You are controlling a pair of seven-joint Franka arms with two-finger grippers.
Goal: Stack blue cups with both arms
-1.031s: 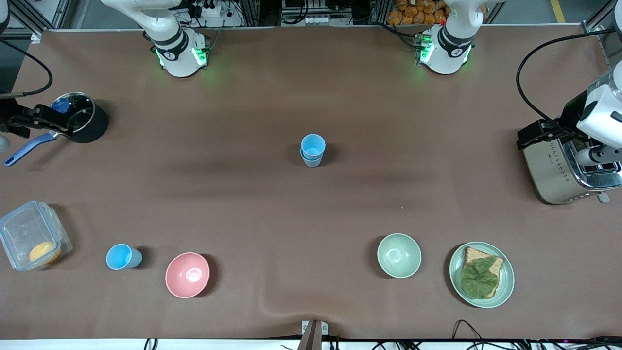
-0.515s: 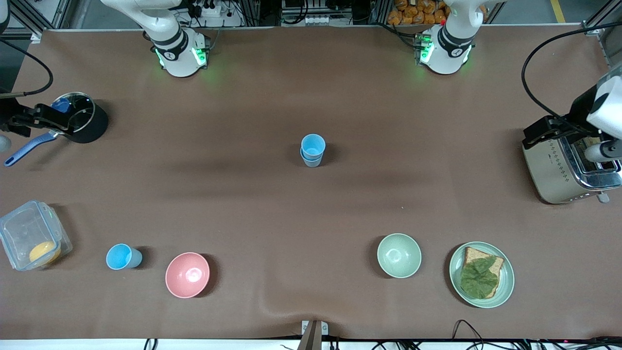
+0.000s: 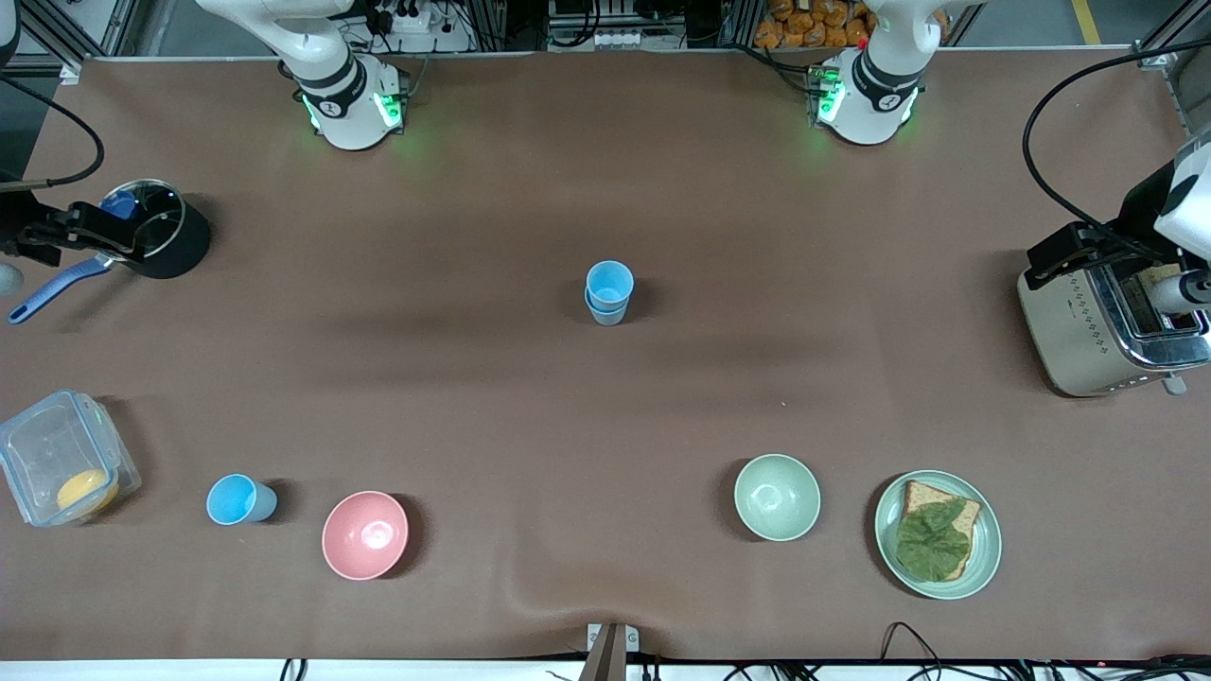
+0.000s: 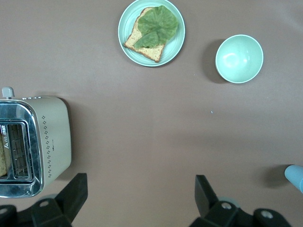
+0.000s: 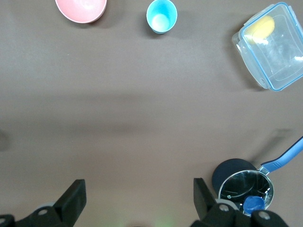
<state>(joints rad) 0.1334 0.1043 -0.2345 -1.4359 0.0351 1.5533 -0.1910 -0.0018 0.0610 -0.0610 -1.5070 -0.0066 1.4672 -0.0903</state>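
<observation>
Two blue cups [image 3: 608, 291] stand nested in the middle of the table, the bright sky-blue one inside the paler grey-blue one. Their edge shows in the left wrist view [image 4: 296, 176]. A third sky-blue cup [image 3: 238, 499] stands alone beside the pink bowl [image 3: 365, 534], also in the right wrist view [image 5: 161, 15]. My left gripper [image 3: 1088, 248] hangs open and empty by the toaster [image 3: 1102, 331]; its jaws [image 4: 139, 187] stand wide apart over bare table. My right gripper [image 3: 66, 232] hangs open and empty [image 5: 138, 189] by the black pot [image 3: 166, 236].
A pale green bowl [image 3: 777, 497] and a plate with bread and lettuce [image 3: 937, 534] sit near the front, toward the left arm's end. A clear lidded container [image 3: 61, 468] with something yellow sits at the right arm's end. The pot has a blue handle [image 3: 52, 288].
My left gripper has barely moved over the toaster. The right gripper and all the cups have not moved.
</observation>
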